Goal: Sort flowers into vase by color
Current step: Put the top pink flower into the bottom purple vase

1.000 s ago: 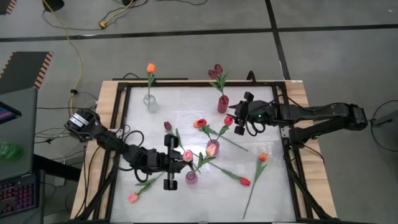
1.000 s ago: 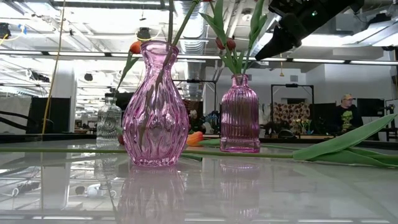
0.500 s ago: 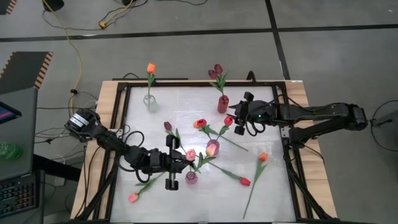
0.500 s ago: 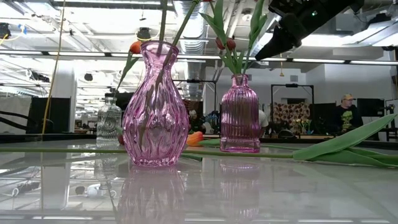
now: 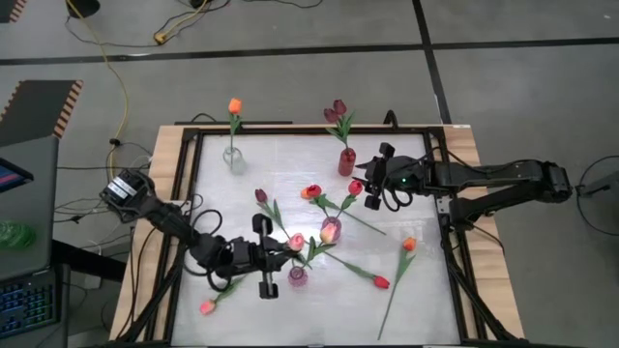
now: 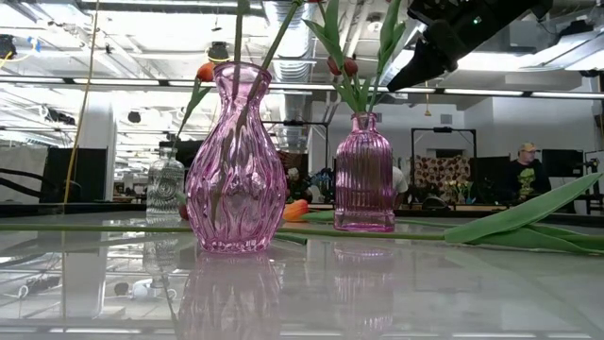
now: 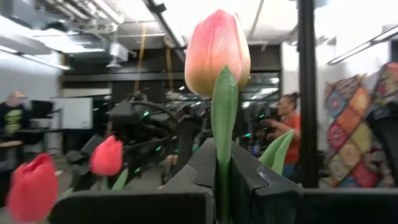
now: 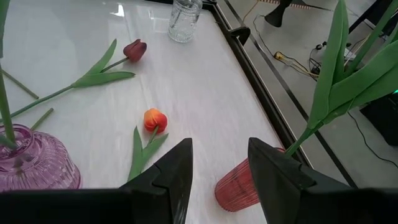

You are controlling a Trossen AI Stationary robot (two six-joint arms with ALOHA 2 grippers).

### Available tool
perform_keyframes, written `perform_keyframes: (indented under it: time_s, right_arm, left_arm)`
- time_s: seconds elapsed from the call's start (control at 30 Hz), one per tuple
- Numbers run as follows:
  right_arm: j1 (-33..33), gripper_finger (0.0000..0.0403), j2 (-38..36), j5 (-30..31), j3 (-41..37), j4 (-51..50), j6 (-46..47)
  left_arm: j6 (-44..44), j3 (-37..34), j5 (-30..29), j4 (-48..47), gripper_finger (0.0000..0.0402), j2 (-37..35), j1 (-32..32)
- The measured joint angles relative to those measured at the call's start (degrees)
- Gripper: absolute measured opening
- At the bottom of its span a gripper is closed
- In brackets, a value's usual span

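**Nearly home: pink tulip poised at the mouth of the near vase**

Leftmost on the white table (image 5: 406, 309), a pink-headed flower (image 5: 207, 307) lies loose by the near-left corner, and a clear glass vase (image 5: 233, 157) at the far left carries a single orange tulip (image 5: 234, 105). Next comes the left gripper (image 5: 276, 250), reaching toward the table's middle with its fingers pressed together on the green stem of a pink tulip (image 7: 217, 53); the wrist camera shows that stem clamped in the narrow slot between the two pads and the flower standing upright, head up. Just beside the gripper, on its near-right side, sits the purple glass vase (image 5: 298, 275). From table height a thin stem seems to run down through its neck (image 6: 236, 142), though the rippled glass makes it hard to say how deep. The coming move turns on that line: the stem's long axis is vertical, the vase mouth lies directly beneath it, and the left arm is far the nearer of the two. Further right, loose tulips in maroon, red and orange are scattered about the centre. A red ribbed vase (image 5: 346, 161) holds maroon blooms (image 5: 336, 110). Last, the right gripper (image 5: 372, 189) hangs just beside that vase, fingers spread and holding nothing.
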Motion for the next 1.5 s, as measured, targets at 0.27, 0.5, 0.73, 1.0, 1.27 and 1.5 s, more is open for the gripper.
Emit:
perform_keyframes:
  time_s: [0.27,0.5,0.73,1.0,1.27,1.5]
  right_arm:
    - [0.0,0.0180,0.0,0.0,0.0,0.0,0.0]
    - [0.0,0.0180,0.0,0.0,0.0,0.0,0.0]
    - [0.0,0.0180,0.0,0.0,0.0,0.0,0.0]
    - [0.0,0.0180,0.0,0.0,0.0,0.0,0.0]
    - [0.0,0.0180,0.0,0.0,0.0,0.0,0.0]
    - [0.0,0.0180,0.0,0.0,0.0,0.0,0.0]
  left_arm:
    - [-2.5,-5.7,-0.8,5.9,0.0002,0.0,-0.8]
    - [-3.8,-10.6,0.1,11.0,0.0002,0.0,0.2]
    - [-6.3,-12.5,0.2,9.7,0.0002,0.0,1.1]
    - [-6.6,-12.6,1.1,9.2,0.0002,0.0,1.4]
    - [-6.3,-12.6,1.1,9.4,0.0002,0.0,1.4]
    - [-6.1,-12.6,1.1,9.8,0.0002,0.0,1.4]
